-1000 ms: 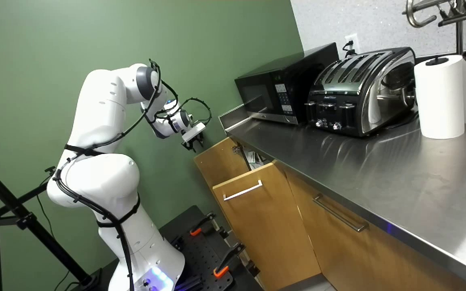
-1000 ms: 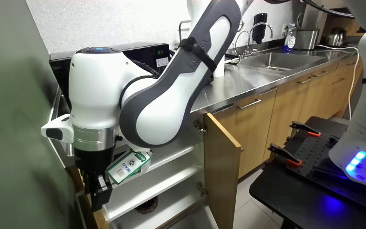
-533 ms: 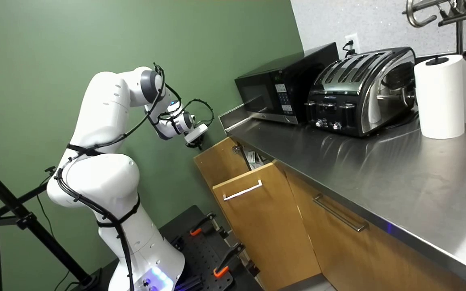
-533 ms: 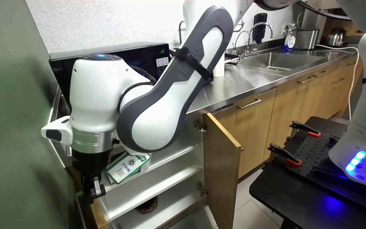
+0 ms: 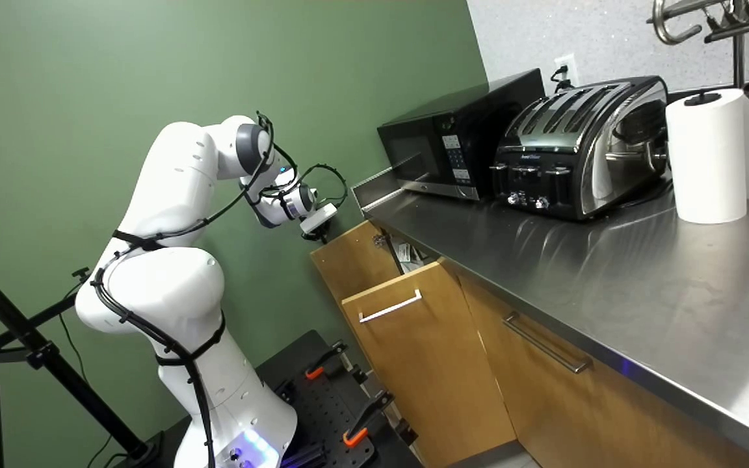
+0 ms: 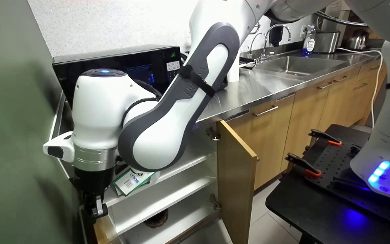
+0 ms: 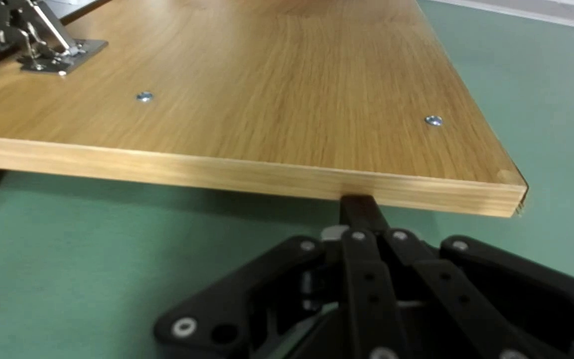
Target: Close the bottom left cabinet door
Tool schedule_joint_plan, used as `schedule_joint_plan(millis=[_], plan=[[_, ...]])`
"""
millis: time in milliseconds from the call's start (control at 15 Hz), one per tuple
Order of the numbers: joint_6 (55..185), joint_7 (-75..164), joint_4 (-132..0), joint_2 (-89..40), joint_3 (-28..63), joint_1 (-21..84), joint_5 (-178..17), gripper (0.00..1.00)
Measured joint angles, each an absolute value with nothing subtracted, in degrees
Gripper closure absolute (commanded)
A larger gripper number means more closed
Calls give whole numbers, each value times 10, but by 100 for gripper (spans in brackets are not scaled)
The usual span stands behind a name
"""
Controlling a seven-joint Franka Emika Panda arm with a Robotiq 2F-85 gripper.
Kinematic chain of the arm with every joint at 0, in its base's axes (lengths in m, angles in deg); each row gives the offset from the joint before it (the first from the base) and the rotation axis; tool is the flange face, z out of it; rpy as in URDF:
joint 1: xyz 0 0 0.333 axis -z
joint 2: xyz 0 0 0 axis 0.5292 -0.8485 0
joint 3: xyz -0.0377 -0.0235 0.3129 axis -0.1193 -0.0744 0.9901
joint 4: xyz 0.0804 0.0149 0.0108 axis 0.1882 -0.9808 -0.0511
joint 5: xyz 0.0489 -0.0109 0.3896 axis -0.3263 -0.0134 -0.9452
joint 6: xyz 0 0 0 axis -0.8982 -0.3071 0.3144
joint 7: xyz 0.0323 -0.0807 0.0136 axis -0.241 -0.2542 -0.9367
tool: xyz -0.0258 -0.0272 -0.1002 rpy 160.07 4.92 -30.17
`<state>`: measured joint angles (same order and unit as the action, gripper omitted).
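The bottom left cabinet door [image 7: 277, 94], a plain light-brown wood panel, stands swung open by the green wall. Its top edge and inner face with a metal hinge fill the upper wrist view. In an exterior view the door [image 5: 353, 258] shows partly behind the neighbouring panel; in an exterior view only a strip of the door [image 6: 101, 232] shows at the bottom left. My gripper [image 7: 359, 202] is shut with nothing between its fingers. Its tips reach the door's top edge near the free corner, looking close against it; whether they touch I cannot tell.
A neighbouring door [image 5: 426, 364] with a silver handle also stands open. Between the doors, white shelves [image 6: 168, 200] hold a green-and-white box [image 6: 132, 183]. The steel counter [image 5: 608, 279] runs above, with a microwave [image 5: 459, 136] and toaster [image 5: 582, 149]. The green wall [image 5: 283, 52] is close by.
The gripper's jaws have come together from partly open to shut. The arm has lowered and shifted slightly toward the cabinet. The neighbouring door has not moved.
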<state>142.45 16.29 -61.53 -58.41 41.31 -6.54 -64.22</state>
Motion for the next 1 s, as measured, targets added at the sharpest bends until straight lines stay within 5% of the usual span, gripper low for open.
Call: schedule_joint_plan(millis=[1000], plan=[[1389,159,-579,-615,454,-53,-664,100]])
